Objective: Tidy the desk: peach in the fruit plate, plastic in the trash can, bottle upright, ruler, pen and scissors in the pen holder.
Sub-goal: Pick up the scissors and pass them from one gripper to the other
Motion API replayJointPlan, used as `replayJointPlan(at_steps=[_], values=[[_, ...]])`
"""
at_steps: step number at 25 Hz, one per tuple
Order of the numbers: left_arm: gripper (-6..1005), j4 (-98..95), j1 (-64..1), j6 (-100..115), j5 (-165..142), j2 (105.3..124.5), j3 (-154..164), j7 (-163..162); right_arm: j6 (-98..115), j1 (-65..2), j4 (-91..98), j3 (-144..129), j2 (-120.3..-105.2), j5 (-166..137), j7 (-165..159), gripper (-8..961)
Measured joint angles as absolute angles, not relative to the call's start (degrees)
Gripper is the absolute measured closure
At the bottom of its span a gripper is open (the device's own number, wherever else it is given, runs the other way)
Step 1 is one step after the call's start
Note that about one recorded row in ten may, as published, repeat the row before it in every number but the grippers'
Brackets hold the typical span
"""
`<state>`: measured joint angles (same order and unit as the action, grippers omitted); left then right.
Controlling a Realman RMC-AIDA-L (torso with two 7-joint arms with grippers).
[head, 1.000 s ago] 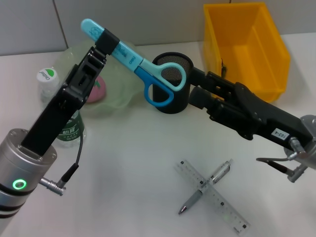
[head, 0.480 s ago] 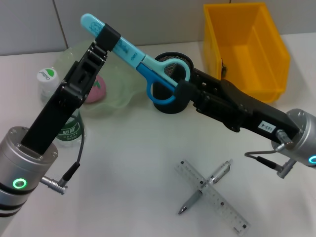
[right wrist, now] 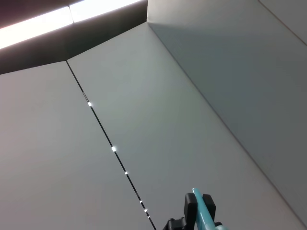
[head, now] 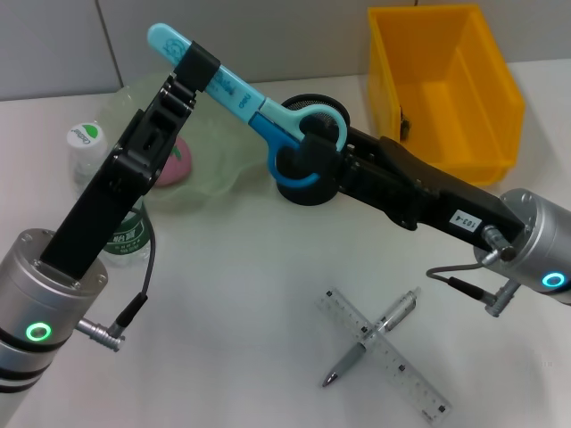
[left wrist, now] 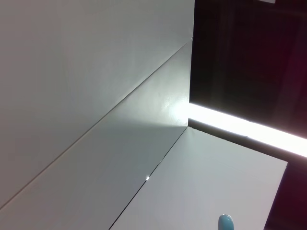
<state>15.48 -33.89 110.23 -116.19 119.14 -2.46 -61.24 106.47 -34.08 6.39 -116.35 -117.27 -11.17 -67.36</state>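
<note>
While only the left end effector grips the scissors [head: 259, 111], their blades stay sheathed.

Blue scissors [head: 259, 111]: held in the air, tilted, sheathed blade end up and to the left, handle loops down over the black mesh pen holder [head: 312, 152]. Clear ruler [head: 384, 353] lies flat on the desk with a grey pen [head: 370, 349] crossed over it. Pink peach [head: 176, 159] sits in the pale green plate [head: 210, 169]. Green-capped bottle [head: 87, 147] stands upright. Yellow bin [head: 442, 85] stands at the back right.

I see a white counter [head: 241, 267] and a grey panelled wall [head: 268, 36] behind it; both wrist views show ceiling panels [left wrist: 96, 96] with light strips [left wrist: 240, 127].
</note>
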Motion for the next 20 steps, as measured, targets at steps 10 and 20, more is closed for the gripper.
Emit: replayJointPlan(at_steps=[10,20], values=[[875,15.6,-34.1,110.1,-116.2,119.18,-2.5,-61.1,105.3,-34.9,6.5,-116.4,-117.44,-11.2,-68.6,367],[871,15.5,-34.4,109.8,-116.0,119.18,-2.7,-60.9,104.6,-35.3,6.9,-116.3,-117.52,-11.2,-68.7,510]])
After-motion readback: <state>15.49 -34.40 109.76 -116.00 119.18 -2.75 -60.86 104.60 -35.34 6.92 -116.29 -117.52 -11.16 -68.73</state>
